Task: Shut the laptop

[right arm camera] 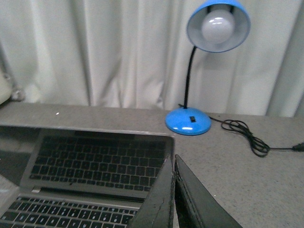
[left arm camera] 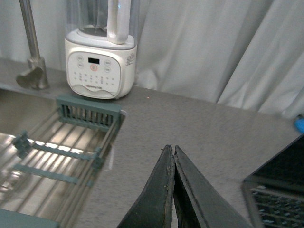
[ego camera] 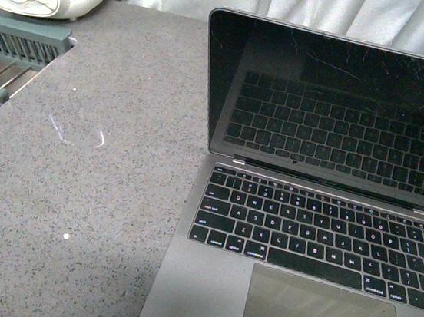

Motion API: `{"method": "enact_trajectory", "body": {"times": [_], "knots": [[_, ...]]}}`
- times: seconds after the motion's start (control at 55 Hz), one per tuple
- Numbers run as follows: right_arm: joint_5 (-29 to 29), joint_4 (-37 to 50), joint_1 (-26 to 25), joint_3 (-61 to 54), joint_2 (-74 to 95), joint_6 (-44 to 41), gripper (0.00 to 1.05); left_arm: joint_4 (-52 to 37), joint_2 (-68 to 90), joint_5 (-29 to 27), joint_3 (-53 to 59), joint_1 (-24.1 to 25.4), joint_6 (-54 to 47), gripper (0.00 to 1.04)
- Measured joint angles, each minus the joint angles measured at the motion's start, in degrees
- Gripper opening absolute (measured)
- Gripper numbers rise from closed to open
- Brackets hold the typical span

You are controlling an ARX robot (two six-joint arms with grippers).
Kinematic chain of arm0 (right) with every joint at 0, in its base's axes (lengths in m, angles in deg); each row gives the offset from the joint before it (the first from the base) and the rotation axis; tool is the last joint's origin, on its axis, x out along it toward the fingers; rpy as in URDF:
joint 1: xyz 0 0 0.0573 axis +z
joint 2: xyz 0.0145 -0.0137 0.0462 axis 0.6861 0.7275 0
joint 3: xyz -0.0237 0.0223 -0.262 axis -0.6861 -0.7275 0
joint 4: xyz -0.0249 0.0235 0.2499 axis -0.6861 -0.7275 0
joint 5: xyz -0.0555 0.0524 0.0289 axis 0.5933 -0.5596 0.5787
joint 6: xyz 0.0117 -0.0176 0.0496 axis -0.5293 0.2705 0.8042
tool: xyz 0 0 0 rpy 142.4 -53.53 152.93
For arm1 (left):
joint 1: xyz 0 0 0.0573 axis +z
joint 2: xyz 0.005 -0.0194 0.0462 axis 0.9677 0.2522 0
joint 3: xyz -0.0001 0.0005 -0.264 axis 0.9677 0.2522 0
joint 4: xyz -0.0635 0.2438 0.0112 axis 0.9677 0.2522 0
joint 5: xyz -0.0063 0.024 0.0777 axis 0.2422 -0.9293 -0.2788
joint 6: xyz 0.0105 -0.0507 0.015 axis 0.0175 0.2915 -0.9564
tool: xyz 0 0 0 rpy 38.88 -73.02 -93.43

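Currently laptop (ego camera: 310, 240) sits open on counter (ego camera: 92, 190), toward its right side, screen upright, dark and scratched, mirroring the keys. Right end effector (right arm camera: 173, 159) is near the screen's side edge, fingers pressed together, holding nothing; contact unclear. Left end effector (left arm camera: 173, 149) is over bare counter left of the laptop, fingers also together, empty. Lamp (right arm camera: 209, 47) stands behind the laptop; blender (left arm camera: 100, 57) and sink rack (left arm camera: 71, 142) are at far left.

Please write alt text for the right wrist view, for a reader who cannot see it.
An open laptop with a dark screen sits on a grey counter, with the shut right gripper near its screen's edge. Behind stand a blue desk lamp and white curtains.
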Motion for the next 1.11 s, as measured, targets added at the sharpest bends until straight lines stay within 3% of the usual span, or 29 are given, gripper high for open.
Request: {"method": "enact_trajectory", "body": {"times": [0.055, 0.109, 0.218, 0.364, 0.509, 0.6, 0.673, 0.745, 0.873, 1.109], "knots": [[9.8, 5.1, 3.4, 0.0, 0.0, 1.6, 0.01, 0.0, 0.0, 0.2, 0.0, 0.0, 6.0, 0.04], [13.2, 6.0, 4.7, 0.0, 0.0, 3.0, 0.01, 0.0, 0.0, 1.2, 0.0, 0.4, 12.5, 0.04], [14.0, 6.0, 5.2, 0.0, 0.0, 4.2, 0.01, -0.4, -0.2, 1.3, 0.0, 0.7, 18.6, 0.04], [12.7, 4.6, 5.4, 0.1, 0.5, 4.4, 0.01, -1.4, 0.2, 0.5, 0.0, -0.8, 19.0, 0.04], [3.9, 6.7, -0.6, 0.3, 4.6, 3.3, 0.01, -6.8, 5.0, -0.3, -0.2, -5.1, 17.8, 0.04], [-6.6, 17.4, -9.0, 2.3, 17.1, 1.1, 0.01, -17.8, 17.5, 1.0, -2.4, -6.2, 17.0, 0.04], [-12.5, 25.5, -12.5, 6.0, 28.2, -1.0, 0.01, -26.9, 28.8, 1.7, -6.7, -6.8, 16.6, 0.04], [-17.2, 30.5, -13.2, 10.4, 37.7, -3.5, 0.01, -32.2, 38.5, 3.0, -11.5, -8.3, 15.6, 0.04], [-22.0, 32.3, -12.5, 17.4, 49.6, -7.0, 0.01, -33.4, 47.9, 4.6, -16.9, -9.9, 15.1, 0.04], [-34.1, 20.4, -9.9, 36.2, 68.8, -12.5, 0.01, -27.1, 63.3, 11.0, -31.5, -14.7, 11.3, 0.04]]}}
